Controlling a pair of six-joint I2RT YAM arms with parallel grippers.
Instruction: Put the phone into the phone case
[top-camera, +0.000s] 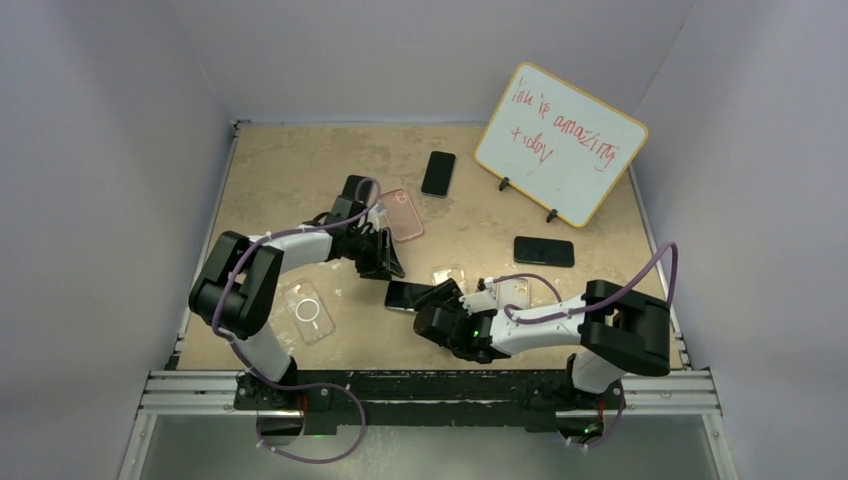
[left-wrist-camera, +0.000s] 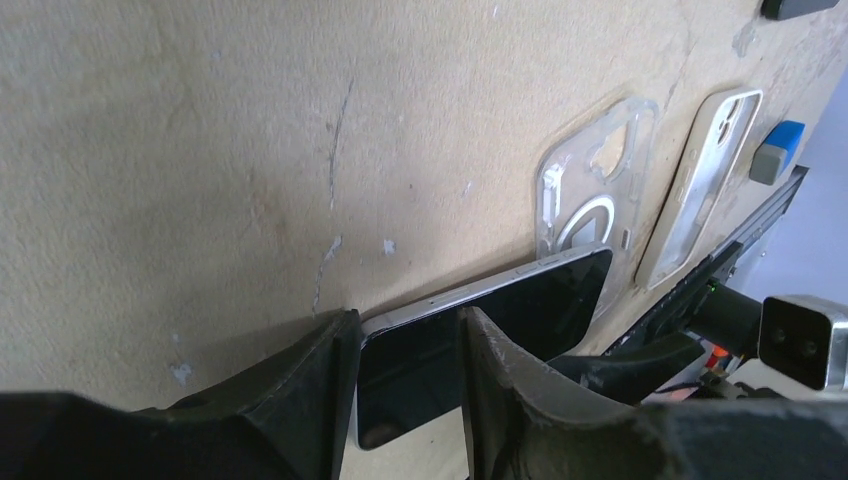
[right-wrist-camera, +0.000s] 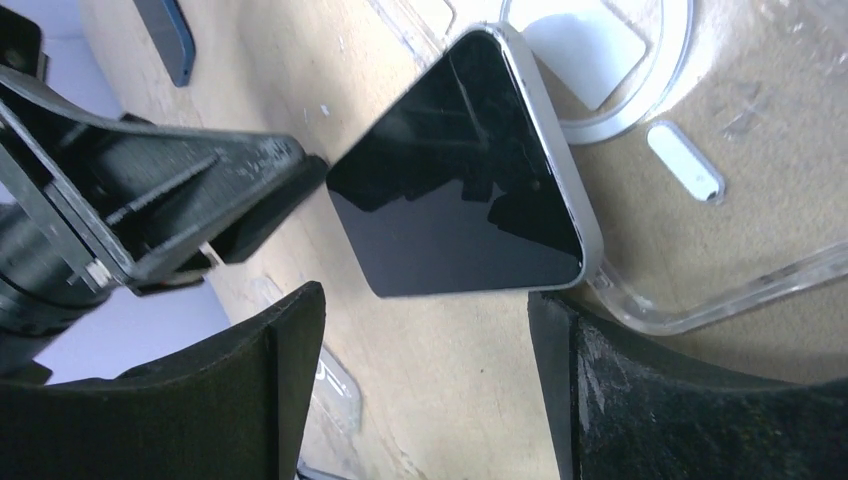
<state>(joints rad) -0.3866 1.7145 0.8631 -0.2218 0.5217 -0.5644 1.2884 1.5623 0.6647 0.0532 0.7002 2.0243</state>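
**Phone Poised at the Lip of Its Case**

The step in hand was the seating itself. The left claw (left-wrist-camera: 408, 330) touched the phone (right-wrist-camera: 460, 190) at its near end, one finger (left-wrist-camera: 320, 385) against the silver edge and the other across the dark screen. The phone sat slanted, screen up. Its far corner reached over the rim of the clear case (right-wrist-camera: 740, 230), which lay flat on the tabletop (top-camera: 300, 170) with its round ring showing. The phone was therefore at the case, not in it.

The right claw (right-wrist-camera: 428, 305) hung just beside the phone's free end. Its fingers were spread wide and touched nothing that could be seen.

By my reading, the next move called for the phone's edges to be squared with the case walls. After that, the far end would need to go down under the rim before the near end was pressed home. The right claw looked placed to steady the case or push the phone flat. A light case could easily skid if it were shoved sideways.

The tabletop was tan, scuffed and flecked with pale chips. A pink case (top-camera: 403, 213), a ringed case (top-camera: 310, 312), another clear case (left-wrist-camera: 705, 180) and three spare dark phones (top-camera: 438, 173) (top-camera: 544, 251) lay about. A whiteboard (top-camera: 560, 143) with red scrawl leaned at the back. Plain pale walls (top-camera: 100, 150) closed in the space on three sides.
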